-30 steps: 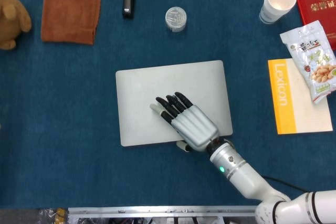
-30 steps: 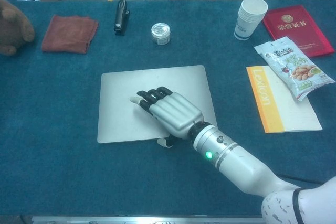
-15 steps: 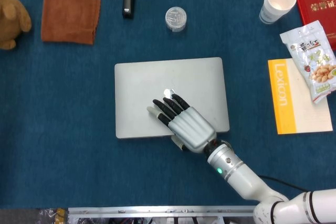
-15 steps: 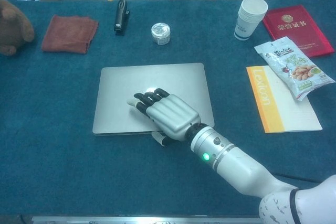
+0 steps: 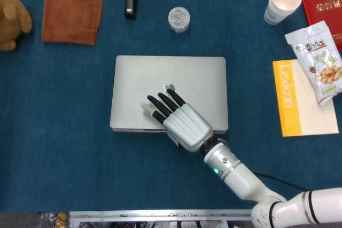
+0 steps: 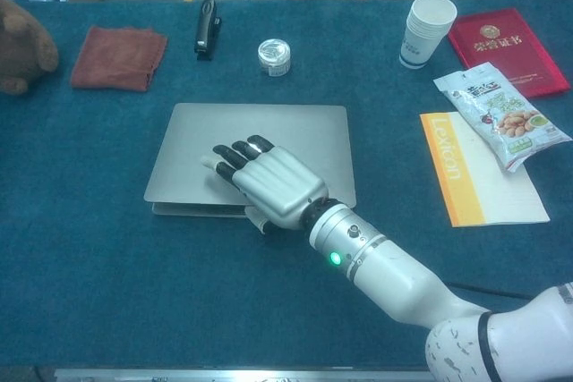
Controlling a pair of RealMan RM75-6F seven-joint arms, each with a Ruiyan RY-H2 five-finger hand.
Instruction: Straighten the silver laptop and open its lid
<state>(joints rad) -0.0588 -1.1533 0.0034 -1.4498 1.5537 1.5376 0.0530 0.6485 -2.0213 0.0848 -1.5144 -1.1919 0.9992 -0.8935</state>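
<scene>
The right hand point(image 5: 179, 118) has a ribbed silver metallic back and black fingers point(image 6: 235, 151), only the outermost with a pale tip. A silver cylindrical wrist point(image 6: 345, 248) carries a small green light, then widens into a glossy white forearm point(image 5: 251, 188) with a black band.

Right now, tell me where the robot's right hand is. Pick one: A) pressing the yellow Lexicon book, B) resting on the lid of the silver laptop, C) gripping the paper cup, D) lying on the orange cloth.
B: the right hand lies palm down on the silver laptop, its dark fingertips spread over the lid, well apart from the other things on the table.
</scene>
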